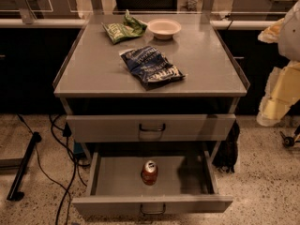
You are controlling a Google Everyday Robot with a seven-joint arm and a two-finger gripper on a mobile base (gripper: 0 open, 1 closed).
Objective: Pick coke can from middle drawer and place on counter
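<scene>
The coke can (149, 172) stands upright on the floor of the open middle drawer (117, 177), near its centre and front. The drawer is pulled out below a closed drawer front (151, 127) with a dark loop handle. The counter (93, 69) is the grey cabinet top above. My gripper (274, 108) hangs at the right edge of the view, beside the cabinet's right side, about level with the counter edge. It is well apart from the can and holds nothing that I can see.
A dark blue snack bag (153, 67) lies mid-counter. A green snack bag (123, 28) and a white bowl (164, 28) sit at the back. Black cables (65, 139) and a stand leg (23, 165) lie on the floor to the left.
</scene>
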